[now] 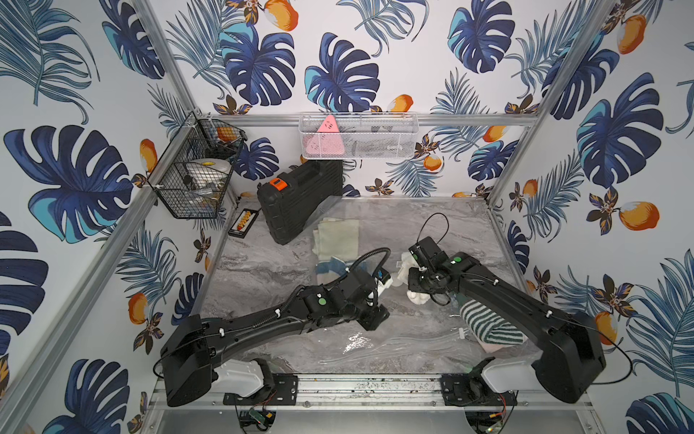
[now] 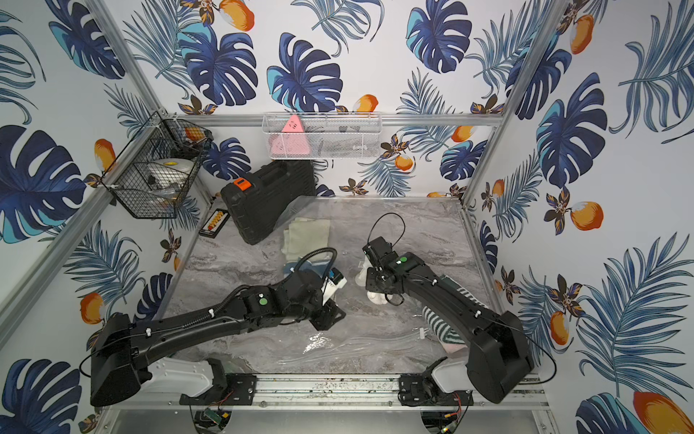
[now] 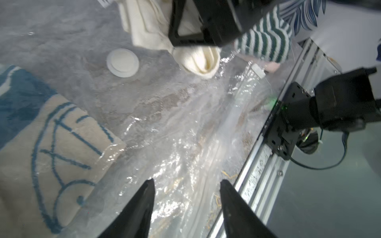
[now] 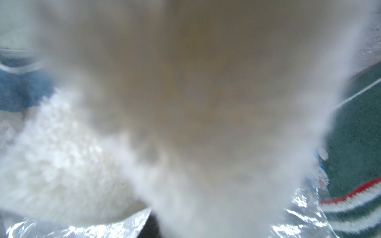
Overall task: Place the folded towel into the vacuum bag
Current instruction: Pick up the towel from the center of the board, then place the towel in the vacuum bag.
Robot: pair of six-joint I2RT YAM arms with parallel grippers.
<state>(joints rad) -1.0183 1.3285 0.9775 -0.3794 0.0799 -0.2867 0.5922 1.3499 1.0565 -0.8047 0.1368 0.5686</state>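
Note:
The vacuum bag [image 1: 375,345] [image 2: 319,344] lies flat and glossy over the middle and front of the marble table. Its round white valve [image 3: 122,62] shows in the left wrist view. My right gripper [image 1: 415,291] [image 3: 185,39] is shut on the cream folded towel [image 1: 418,298] [image 3: 198,59], which hangs rolled just above the bag's plastic. The same towel [image 4: 185,103] fills the right wrist view as a blur and hides those jaws. My left gripper [image 3: 187,182] [image 1: 373,323] is open over the bag [image 3: 185,144] near the table's front rail, with nothing between its fingers.
A beige and blue towel [image 3: 51,154] [image 1: 330,266] and a pale towel [image 1: 336,233] lie under the plastic further back. A green striped towel [image 1: 488,323] sits beneath my right arm. A black tool case [image 1: 300,199] stands at the back left. The front rail [image 1: 375,387] bounds the table.

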